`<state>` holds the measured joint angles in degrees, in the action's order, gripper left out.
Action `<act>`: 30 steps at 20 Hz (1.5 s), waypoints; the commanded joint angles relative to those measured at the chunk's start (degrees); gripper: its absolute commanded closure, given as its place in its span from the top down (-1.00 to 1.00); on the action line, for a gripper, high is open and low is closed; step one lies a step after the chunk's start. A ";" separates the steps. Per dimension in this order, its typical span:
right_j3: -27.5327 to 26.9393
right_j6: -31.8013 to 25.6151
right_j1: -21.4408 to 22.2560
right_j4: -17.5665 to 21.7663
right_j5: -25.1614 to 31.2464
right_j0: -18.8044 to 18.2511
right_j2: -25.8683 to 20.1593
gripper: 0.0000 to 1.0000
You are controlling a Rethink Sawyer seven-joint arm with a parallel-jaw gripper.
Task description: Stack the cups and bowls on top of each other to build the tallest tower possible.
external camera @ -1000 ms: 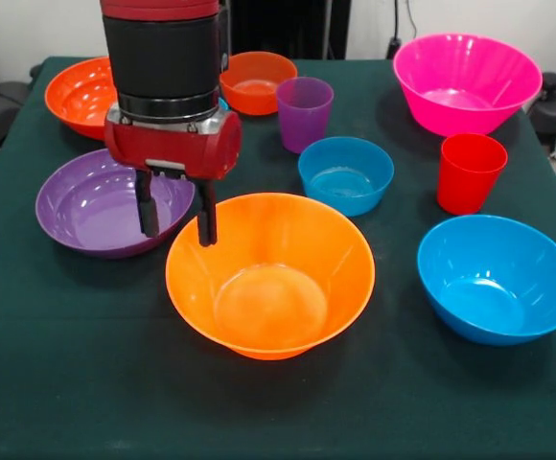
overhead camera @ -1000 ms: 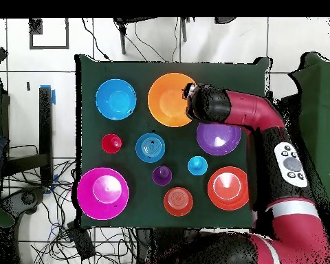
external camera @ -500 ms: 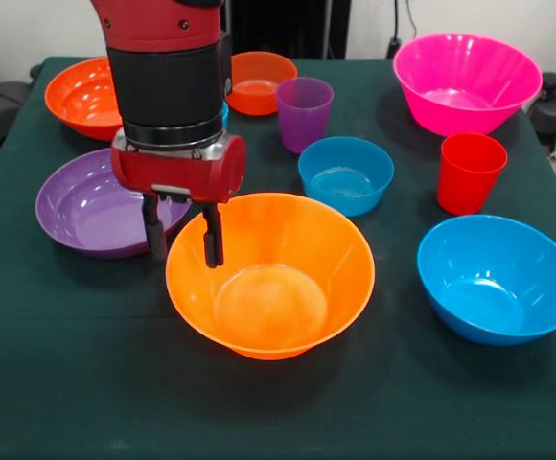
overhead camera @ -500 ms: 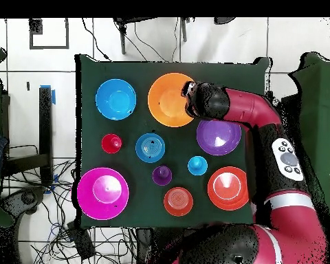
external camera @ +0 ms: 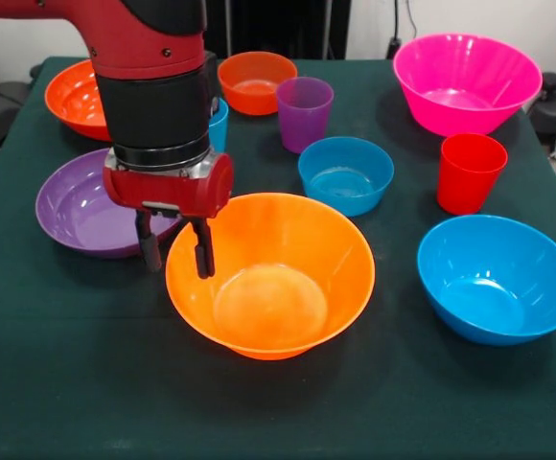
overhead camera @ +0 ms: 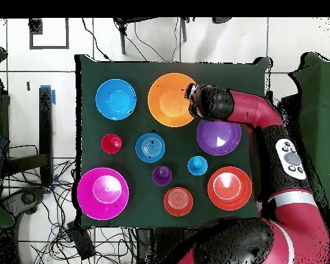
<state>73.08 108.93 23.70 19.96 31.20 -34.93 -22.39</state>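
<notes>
- The claw (external camera: 173, 254) hangs at the left rim of the large orange bowl (external camera: 270, 275), left of centre in the front view; its two black fingers (external camera: 150, 251) stand apart, one outside the wall and one inside it, so they straddle the rim. Whether they press on the rim cannot be told.
- In the overhead view the claw (overhead camera: 192, 96) sits at the right edge of the same bowl (overhead camera: 169, 99), at upper centre.
- The purple bowl (external camera: 96, 205) lies just beside the orange one, at the left, partly behind the arm.
- The red-orange bowl (external camera: 79, 94) is at the upper left; the small orange bowl (external camera: 256, 80) is at top centre.
- The light blue cup (external camera: 219, 123) peeks out behind the arm, mostly hidden.
- The purple cup (external camera: 304, 112) stands upright just above the small blue bowl (external camera: 345, 173), near the centre.
- The red cup (external camera: 470, 172) stands upright at the right, between the pink bowl (external camera: 466, 80) above and the large blue bowl (external camera: 498, 276) below.
- All stand singly on the dark green tabletop (external camera: 67, 383); nothing is nested.
</notes>
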 commanded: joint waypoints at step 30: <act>-3.33 -17.85 -1.92 11.07 8.39 -2.69 -8.40 1.00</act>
<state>71.91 108.93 22.77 26.28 32.55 -37.28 -28.63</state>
